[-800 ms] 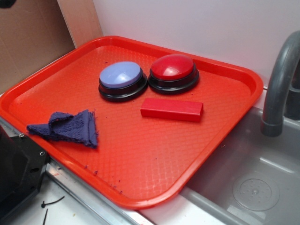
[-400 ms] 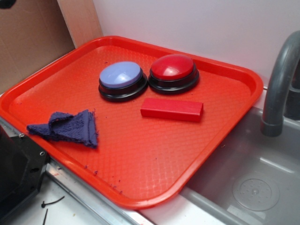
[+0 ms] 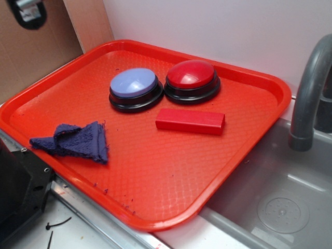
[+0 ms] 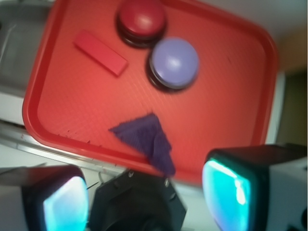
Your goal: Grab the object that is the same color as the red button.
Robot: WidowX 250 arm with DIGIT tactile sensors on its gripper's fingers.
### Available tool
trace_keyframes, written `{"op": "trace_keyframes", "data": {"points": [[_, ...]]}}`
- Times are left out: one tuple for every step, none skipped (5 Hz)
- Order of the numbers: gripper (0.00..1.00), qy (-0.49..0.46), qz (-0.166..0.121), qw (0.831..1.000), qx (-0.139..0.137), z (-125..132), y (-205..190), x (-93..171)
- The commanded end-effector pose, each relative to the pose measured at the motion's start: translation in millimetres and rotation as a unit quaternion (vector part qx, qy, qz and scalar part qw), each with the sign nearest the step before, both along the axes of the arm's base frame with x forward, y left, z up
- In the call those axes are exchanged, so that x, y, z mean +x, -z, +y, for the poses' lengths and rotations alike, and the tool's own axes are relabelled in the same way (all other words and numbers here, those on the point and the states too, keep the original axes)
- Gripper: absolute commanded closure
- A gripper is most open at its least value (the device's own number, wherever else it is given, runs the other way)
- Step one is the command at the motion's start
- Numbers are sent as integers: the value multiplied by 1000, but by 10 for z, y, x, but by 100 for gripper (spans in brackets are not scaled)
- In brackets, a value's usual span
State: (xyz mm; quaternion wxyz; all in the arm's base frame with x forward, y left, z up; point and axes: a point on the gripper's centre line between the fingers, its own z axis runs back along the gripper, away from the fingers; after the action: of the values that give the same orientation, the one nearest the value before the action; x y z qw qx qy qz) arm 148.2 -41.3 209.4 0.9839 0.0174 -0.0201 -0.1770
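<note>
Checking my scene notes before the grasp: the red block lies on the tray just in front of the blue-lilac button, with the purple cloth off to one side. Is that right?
Not quite. The red block lies in front of the red button, not the blue-lilac button, as the exterior view shows. It is on the tray, with the purple cloth off to one side.

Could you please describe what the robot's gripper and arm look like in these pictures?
In the wrist view the gripper shows two chunky fingers with black frames and glossy cyan-to-white pads, blurred by closeness. Between them sits a black, roughly hexagonal body with small screws. In the exterior view only a dark rounded part with a pale patch shows at the top left. No cables are visible.
</note>
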Motion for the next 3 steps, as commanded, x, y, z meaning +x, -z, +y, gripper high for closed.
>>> {"op": "trace_keyframes", "data": {"points": [[0,131,-62,989,29,-255,441,385],[0,185,-74,980,24,-389,738,572],[0,218,-76,973,-8,-462,1014,822]]}}
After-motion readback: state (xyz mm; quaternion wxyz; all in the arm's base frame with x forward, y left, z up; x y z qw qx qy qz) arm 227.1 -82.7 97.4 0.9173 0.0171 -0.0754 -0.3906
